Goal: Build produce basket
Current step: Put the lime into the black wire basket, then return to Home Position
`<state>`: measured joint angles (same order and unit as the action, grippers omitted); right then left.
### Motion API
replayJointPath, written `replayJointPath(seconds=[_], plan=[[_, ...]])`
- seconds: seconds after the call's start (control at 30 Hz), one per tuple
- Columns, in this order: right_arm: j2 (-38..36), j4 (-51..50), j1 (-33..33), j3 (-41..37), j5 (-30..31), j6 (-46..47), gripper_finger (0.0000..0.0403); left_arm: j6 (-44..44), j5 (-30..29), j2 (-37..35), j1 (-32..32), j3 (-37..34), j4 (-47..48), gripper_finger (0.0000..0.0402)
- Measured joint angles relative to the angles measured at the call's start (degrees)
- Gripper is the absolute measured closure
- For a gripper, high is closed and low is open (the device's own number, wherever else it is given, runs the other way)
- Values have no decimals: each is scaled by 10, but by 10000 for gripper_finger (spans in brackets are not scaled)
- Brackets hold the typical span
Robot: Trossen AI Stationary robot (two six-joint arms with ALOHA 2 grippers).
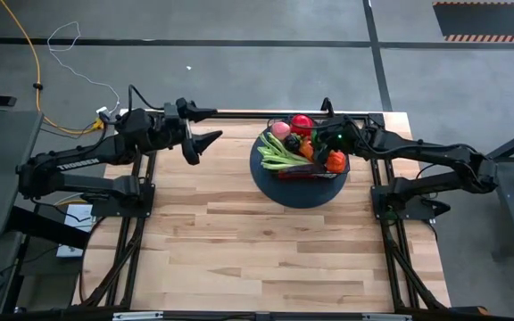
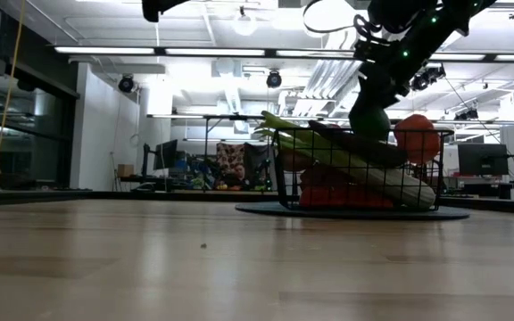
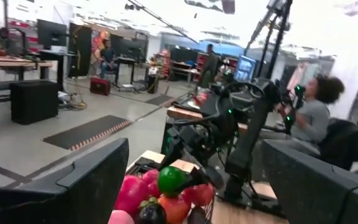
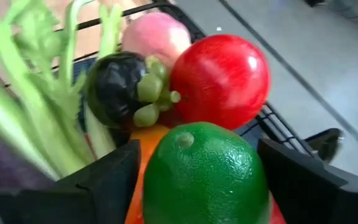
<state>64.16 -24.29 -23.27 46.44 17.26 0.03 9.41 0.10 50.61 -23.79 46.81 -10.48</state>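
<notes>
The black wire basket [image 2: 286,169] stands on its dark round disc base [image 1: 297,193] at the table's far edge. It holds pale green celery [image 1: 277,156], a red round piece [image 4: 219,78], a pink piece [image 4: 157,37], a dark piece with green sepals [image 4: 114,87] and an orange piece [image 1: 335,161]. My right gripper [image 4: 197,180] hangs over the basket's right part, slanting down, opening around a green lime [image 4: 204,174]. My left gripper [image 1: 208,143] stands open above the table left of the basket, pointing level toward it, with nothing between its fingers. My right gripper has the green lime's two opposite sides [image 4: 154,180] between its two fingers, coming from the table's right and slanting down. The lime [image 2: 370,120] sits at about rim height above the pile. I cannot tell whether it rests on the pieces beneath it.
Bare wooden table [image 1: 266,250] lies near and left of the basket. Both arms' frames stand at the table's left and right edges. A yellow cable [image 1: 25,62] lies on the floor behind. In the left wrist view a seated person [image 3: 309,118] shows beyond the table.
</notes>
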Motion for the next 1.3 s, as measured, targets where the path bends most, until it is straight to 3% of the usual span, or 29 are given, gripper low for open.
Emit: replayJointPath(seconds=[0.1, 0.3, 0.5, 0.73, 0.9, 1.1, 1.3], plan=[[0, -3, 0, 0, -22, -3, 69, -6, 22, 3, 0, 0, 5, 51], [-3, -3, 0, 0, -9, -5, 8, -6, 61, 3, 2, 0, 5, 51], [-52, -15, 0, 0, -69, -23, 15, -42, 56, 3, 19, 0, 5, 51], [-152, -13, 0, 0, -145, 55, 15, -126, 23, 3, 45, 0, 4, 51], [-205, -8, 1, 0, -208, 68, 15, -118, 4, 3, 56, 0, 4, 51], [-220, 21, 0, 0, -221, 77, 15, -90, -9, 3, 59, 0, 4, 54], [-218, 40, 0, 0, -247, 92, 41, -66, -10, 3, 59, 0, 4, 97]])
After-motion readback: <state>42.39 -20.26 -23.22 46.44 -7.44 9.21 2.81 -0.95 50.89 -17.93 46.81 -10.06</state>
